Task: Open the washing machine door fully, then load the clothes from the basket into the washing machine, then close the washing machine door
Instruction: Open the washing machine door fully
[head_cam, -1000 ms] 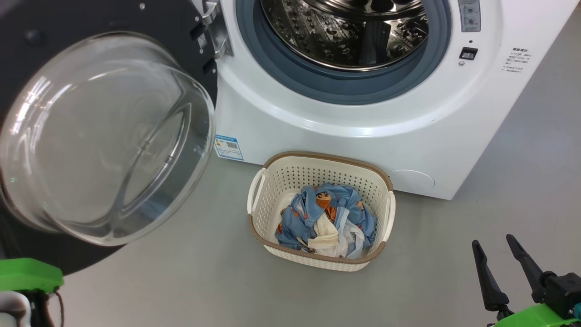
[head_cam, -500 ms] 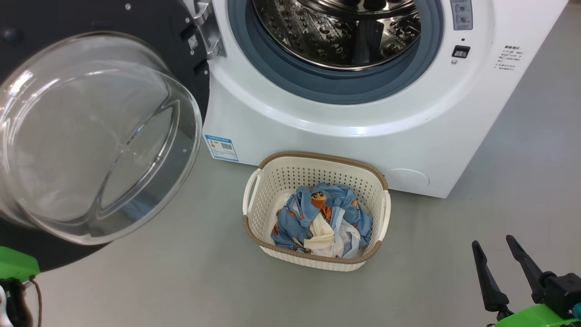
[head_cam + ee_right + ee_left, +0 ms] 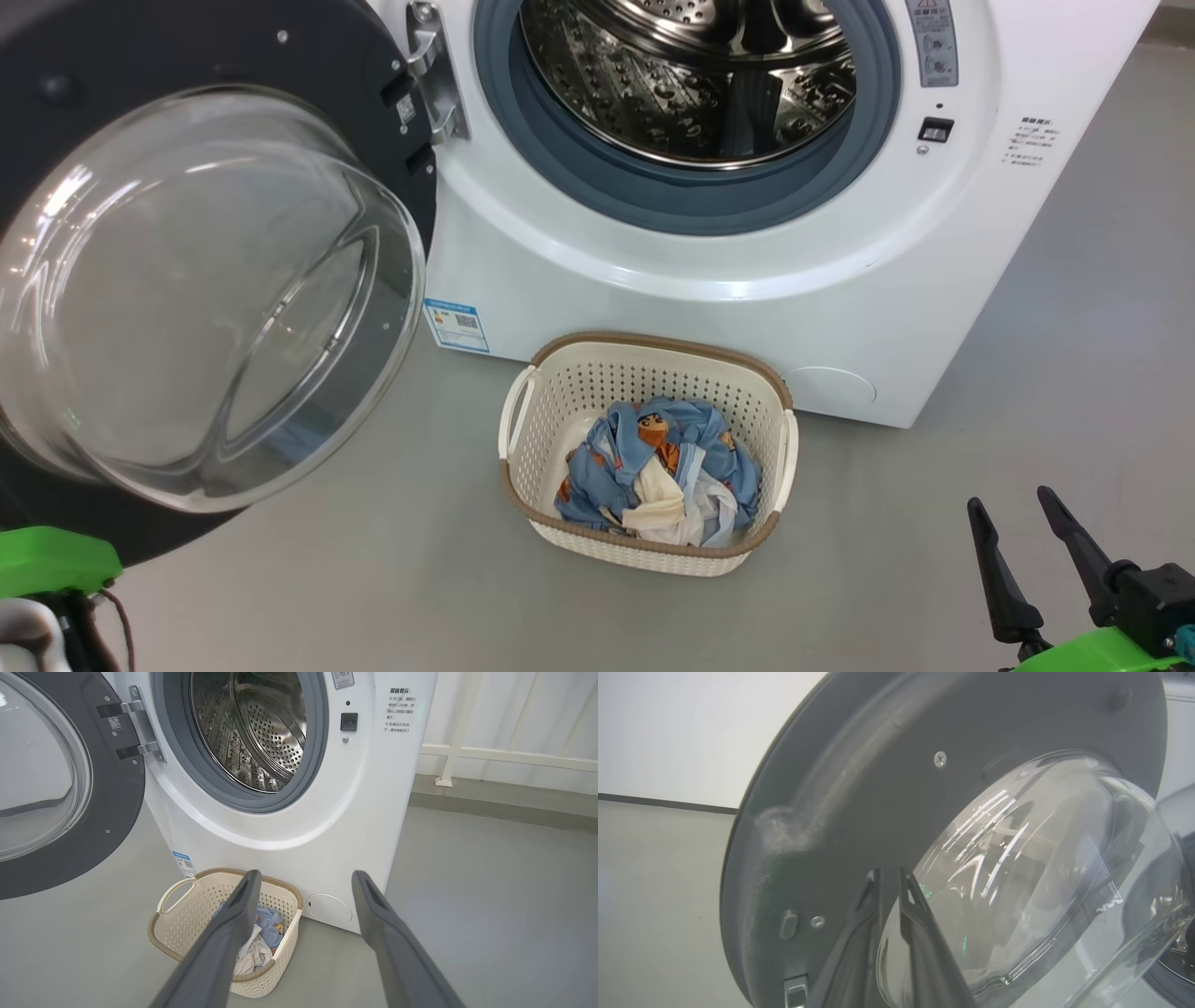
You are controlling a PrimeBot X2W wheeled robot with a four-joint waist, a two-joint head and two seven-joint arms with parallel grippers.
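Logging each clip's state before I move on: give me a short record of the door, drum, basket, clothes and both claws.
door: washing machine door stands wide open, at the left
drum: steel drum, no clothes seen inside
basket: cream basket on the floor before the washing machine
clothes: clothes heaped in the basket
left: left claw by the door's inner face, fingers a narrow gap apart, empty
right: right claw wide open, empty, right of the basket

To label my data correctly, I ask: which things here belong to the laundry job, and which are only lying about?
Job: washing machine, washing machine door, basket, clothes.
Lying about: blue label sticker, round cover, white railing.
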